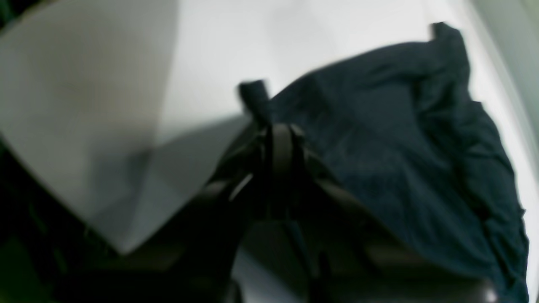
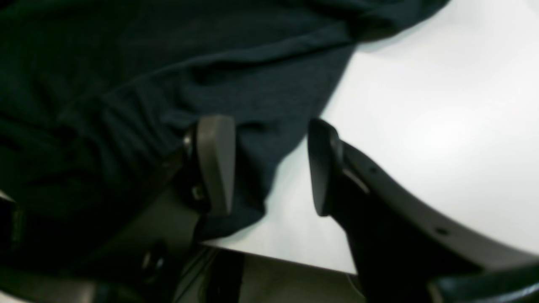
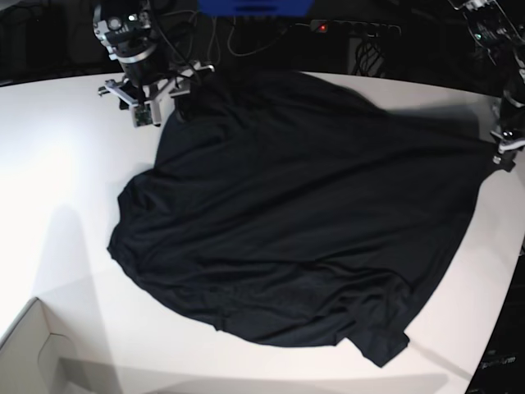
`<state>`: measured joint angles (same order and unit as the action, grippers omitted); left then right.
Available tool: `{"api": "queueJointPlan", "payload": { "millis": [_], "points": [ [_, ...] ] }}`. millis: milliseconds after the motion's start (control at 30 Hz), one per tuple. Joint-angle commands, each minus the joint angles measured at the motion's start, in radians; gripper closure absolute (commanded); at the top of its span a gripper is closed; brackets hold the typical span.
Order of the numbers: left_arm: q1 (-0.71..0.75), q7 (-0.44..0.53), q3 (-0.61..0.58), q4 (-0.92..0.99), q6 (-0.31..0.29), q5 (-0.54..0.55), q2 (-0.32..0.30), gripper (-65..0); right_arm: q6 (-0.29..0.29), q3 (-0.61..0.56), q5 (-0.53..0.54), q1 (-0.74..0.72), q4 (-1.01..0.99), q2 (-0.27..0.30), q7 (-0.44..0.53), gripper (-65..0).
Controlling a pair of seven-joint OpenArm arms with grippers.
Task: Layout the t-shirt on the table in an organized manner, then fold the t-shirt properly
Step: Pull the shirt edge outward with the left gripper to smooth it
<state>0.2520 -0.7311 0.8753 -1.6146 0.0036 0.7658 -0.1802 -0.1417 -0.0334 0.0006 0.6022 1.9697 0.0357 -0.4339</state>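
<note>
The black t-shirt lies spread and wrinkled over the white table. At the shirt's right edge my left gripper is shut on the fabric. The left wrist view shows the closed left gripper pinching the t-shirt, with a small tip of cloth sticking out past the fingers. My right gripper is at the shirt's far left corner. In the right wrist view the right gripper stands open astride the hem of the t-shirt, one finger over the cloth and the other over the bare table.
A pale cardboard box corner sits at the near left of the table. Cables and a blue object lie beyond the far edge. The table's curved edge runs close by the left gripper on the right side.
</note>
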Motion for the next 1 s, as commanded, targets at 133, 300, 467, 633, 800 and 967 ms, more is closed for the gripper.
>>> {"api": "queueJointPlan", "payload": {
  "millis": [133,300,467,633,800,967],
  "points": [
    [-0.001,0.017,0.006,0.106,-0.009,0.013,-0.017,-0.1,-0.006,-0.001,0.005,0.009,0.016,0.0,0.02,-29.1],
    [-0.01,0.02,0.006,0.175,-0.009,0.013,-0.015,-0.1,-0.006,-0.001,0.005,0.022,0.016,0.0,0.02,-29.2],
    [-0.012,0.021,0.002,0.181,-0.009,0.011,-0.015,-0.1,-0.006,0.0,0.005,-0.041,-0.028,0.0,0.017,-34.1],
    [-0.013,0.018,0.0,0.181,-0.009,0.013,-0.015,-0.1,-0.003,0.007,0.0,-0.198,-0.2,0.007,-0.039,-34.4],
    [-0.013,0.02,0.0,0.181,-0.009,0.013,-0.014,-0.1,-0.003,0.049,0.0,-0.305,-0.32,0.017,-0.104,-28.0],
    [-0.013,0.021,0.0,0.181,-0.009,0.013,-0.014,-0.1,-0.003,0.102,0.0,-0.35,-0.363,0.026,-0.108,-6.5]
  ]
}}
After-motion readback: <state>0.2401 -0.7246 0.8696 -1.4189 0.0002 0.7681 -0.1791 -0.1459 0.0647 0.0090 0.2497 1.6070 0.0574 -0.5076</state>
